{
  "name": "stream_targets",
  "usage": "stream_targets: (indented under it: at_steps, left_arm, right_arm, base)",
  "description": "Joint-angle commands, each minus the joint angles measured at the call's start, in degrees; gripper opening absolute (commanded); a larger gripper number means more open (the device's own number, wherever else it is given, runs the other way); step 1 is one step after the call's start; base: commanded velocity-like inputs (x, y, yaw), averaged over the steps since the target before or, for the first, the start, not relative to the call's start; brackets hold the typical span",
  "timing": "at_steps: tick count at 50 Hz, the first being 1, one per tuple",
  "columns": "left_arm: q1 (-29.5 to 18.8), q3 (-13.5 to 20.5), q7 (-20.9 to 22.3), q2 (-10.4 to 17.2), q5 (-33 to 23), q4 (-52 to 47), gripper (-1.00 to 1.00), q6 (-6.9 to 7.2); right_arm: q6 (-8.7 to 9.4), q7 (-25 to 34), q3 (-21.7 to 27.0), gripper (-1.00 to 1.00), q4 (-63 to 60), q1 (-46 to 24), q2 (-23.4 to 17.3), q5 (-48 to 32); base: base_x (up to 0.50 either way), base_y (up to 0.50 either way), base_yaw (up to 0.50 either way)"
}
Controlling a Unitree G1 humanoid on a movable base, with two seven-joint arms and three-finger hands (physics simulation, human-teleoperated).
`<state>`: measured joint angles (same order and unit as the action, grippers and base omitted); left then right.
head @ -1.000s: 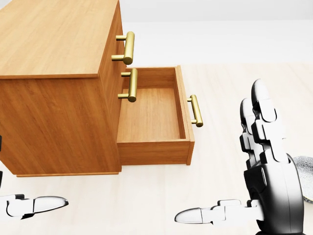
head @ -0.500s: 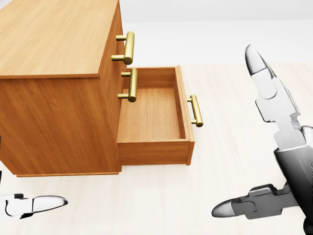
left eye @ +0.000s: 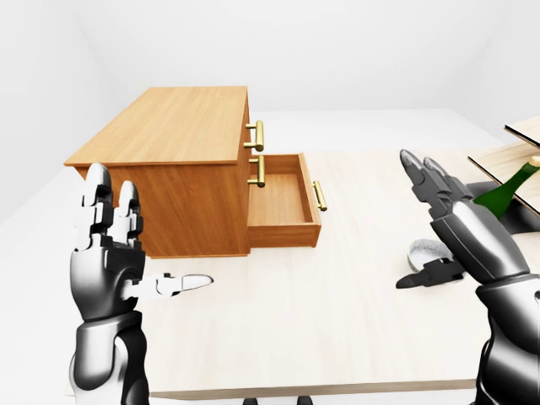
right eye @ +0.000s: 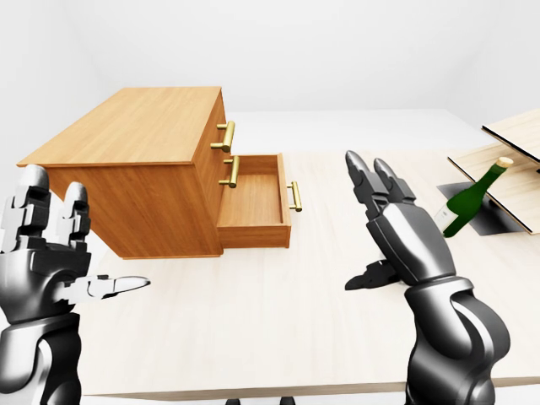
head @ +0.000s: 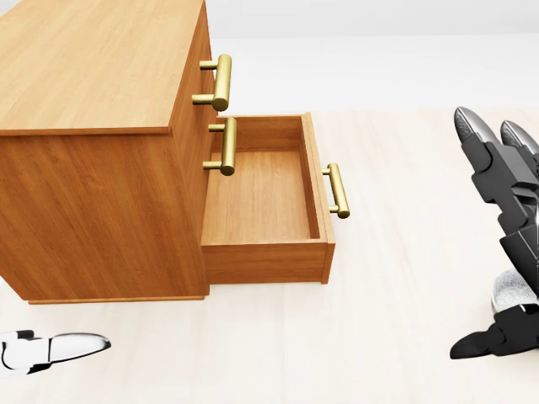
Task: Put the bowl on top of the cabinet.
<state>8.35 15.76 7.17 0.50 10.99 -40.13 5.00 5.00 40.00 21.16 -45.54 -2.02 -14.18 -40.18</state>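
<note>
- Pale wood tabletop (left eye: 337, 329) fills the lower part of both eye views and carries everything else.
- Orange-brown wooden cabinet (left eye: 177, 126) stands on the tabletop at the upper left of the left-eye view; nothing rests on its flat top.
- Its lowest drawer (head: 261, 198) is pulled out toward the right of the head view and shows only its bare wooden floor.
- Right hand (left eye: 460, 236), dark grey, is raised at the right of the left-eye view, fingers stretched straight and thumb splayed out, gripping nothing.
- Left hand (left eye: 105, 261), light grey, is held up at the lower left with fingers upright and thumb pointing right, likewise spread and holding nothing.
- Green bottle (right eye: 468, 202) leans tilted at the far right, beside some wooden boards (left eye: 523, 143).
- Bowl (left eye: 426, 251), pale and speckled, sits on the tabletop well to the right of the cabinet, partly hidden behind the right hand; whether they touch cannot be told.
- Brass handles (head: 221, 82) stick out from the drawer fronts.
</note>
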Motion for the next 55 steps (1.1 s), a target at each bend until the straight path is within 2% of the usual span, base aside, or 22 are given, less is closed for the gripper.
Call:
stream_targets:
  at_steps: [1,10,16,19,55]
  left_arm:
    - [-0.16,0.39,-0.02,0.12,0.31,-0.28,1.00,0.00]
    - [0.21,0.15,0.19,-0.13,0.04,-0.21,1.00,0.00]
    - [-0.12,1.13,0.22,0.14,0.84,-0.49,1.00,0.00]
    - [1.20,0.51,1.17,-0.64,0.14,2.37,1.00,0.00]
    - [0.85,0.85,0.60,-0.18,0.35,3.04,1.00,0.00]
  right_arm:
    - [0.00,0.00,3.72,1.00,3.98,1.06,-0.32,-2.29]
    - [0.00,0.00,5.27,1.00,7.56,3.27,0.94,-2.27]
    - [0.00,0.00,5.48,1.00,11.80,4.67,1.43,-1.55]
    - [0.00,0.00,5.67,1.00,13.19,4.59,1.02,-1.46]
    - [0.00,0.00,8.32,1.00,22.89,4.63,-3.86,-6.60]
  base:
    - [0.00,0.00,0.00]
    - [0.00,0.00,0.00]
    - [0.00,0.00,0.00]
    - [0.00,0.00,0.00]
    - [0.00,0.00,0.00]
